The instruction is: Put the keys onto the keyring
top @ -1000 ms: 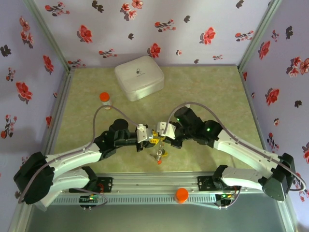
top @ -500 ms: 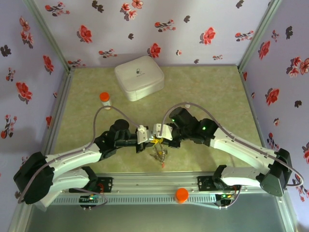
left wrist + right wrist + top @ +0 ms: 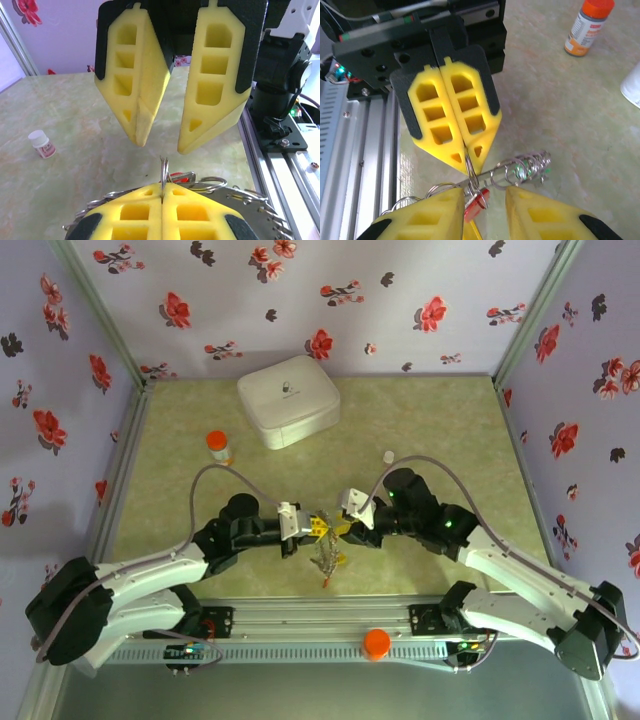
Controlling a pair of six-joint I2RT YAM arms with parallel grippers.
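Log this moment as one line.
left gripper: shut on keyring | right gripper: open, facing left | red key: hanging at keyring

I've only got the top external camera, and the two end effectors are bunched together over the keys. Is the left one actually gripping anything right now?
Observer: Yes. In the left wrist view the left end effector is shut on a thin metal loop that stands upright between its pads.
Operator: And the right one?
Observer: The right end effector is open, its fingers apart and facing that loop.
Operator: Any key near it?
Observer: In the right wrist view a red key head sits between its open fingers. I can't tell whether they touch.
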